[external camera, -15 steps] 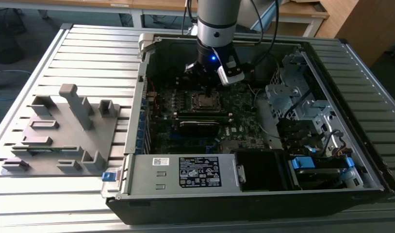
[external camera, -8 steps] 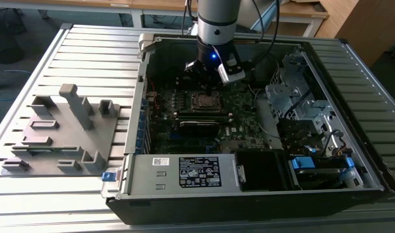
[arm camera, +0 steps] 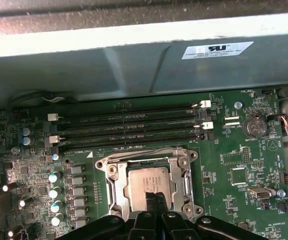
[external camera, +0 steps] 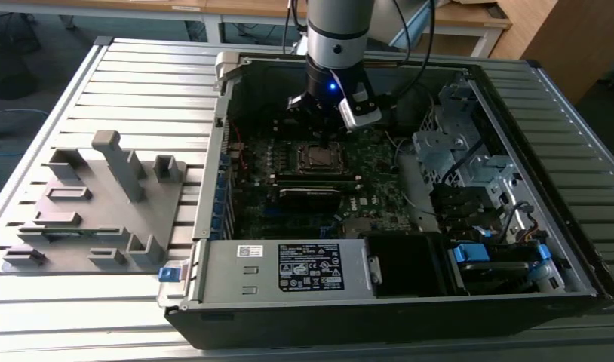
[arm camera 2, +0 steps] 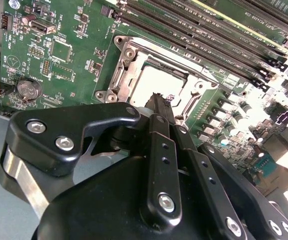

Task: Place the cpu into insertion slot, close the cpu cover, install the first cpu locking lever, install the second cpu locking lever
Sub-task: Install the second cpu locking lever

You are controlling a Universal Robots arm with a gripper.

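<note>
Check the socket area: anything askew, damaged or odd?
Nothing stands out. The cpu sits flat and square in the socket, the cover lies down around it, and the gripper is right over the chip with its fingers together. No visible damage on the board.

The claw (fingers together) hovers over the cpu.
</note>
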